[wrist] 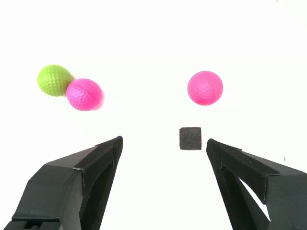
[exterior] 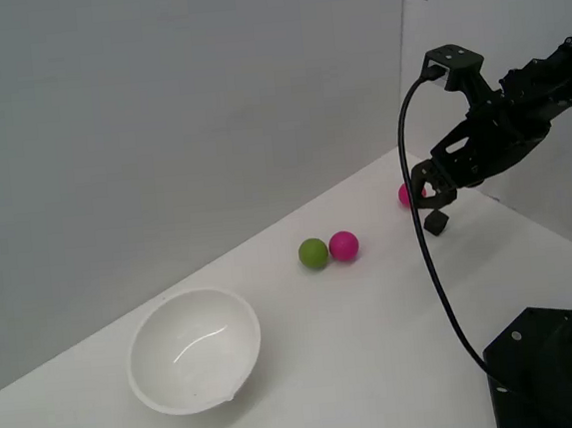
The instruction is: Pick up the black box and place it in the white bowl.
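Observation:
The black box [exterior: 435, 223] is a tiny matte cube on the white table, just below my gripper [exterior: 431, 193] at the exterior view's right. In the wrist view the box [wrist: 190, 138] lies just beyond my open gripper [wrist: 164, 143], nearer one finger [wrist: 240, 163] than the other, and is not touched. The jaws stand wide apart and hold nothing. The white bowl [exterior: 194, 349] is glossy and deep, tipped slightly, and sits far off at the exterior view's left; it is out of the wrist view.
A pink ball [exterior: 405, 195] [wrist: 205, 87] lies just beyond the box, partly behind the gripper. A green ball [exterior: 312, 253] [wrist: 54, 80] touches a second pink ball [exterior: 344, 245] [wrist: 84, 94] between box and bowl. The black robot base [exterior: 560, 370] and a hanging cable [exterior: 426, 262] stand nearby.

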Controlling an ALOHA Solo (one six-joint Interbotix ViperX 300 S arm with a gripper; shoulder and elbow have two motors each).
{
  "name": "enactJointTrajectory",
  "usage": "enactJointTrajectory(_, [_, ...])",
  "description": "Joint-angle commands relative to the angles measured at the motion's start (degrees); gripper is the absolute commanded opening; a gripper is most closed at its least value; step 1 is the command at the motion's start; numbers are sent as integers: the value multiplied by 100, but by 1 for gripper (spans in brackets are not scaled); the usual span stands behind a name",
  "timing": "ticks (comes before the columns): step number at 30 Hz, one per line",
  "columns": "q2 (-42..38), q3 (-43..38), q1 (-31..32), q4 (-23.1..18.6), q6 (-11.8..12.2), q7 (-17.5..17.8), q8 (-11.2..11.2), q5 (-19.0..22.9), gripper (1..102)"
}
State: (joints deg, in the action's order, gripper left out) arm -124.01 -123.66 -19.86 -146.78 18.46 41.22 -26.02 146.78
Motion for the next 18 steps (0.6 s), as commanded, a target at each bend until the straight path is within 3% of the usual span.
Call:
enactJointTrajectory(1, [-26, -53, -105, 158, 53, -26, -62, -185, 100])
enactJointTrajectory(18, [185, 158, -105, 185, 62, -35, -53, -202, 100])
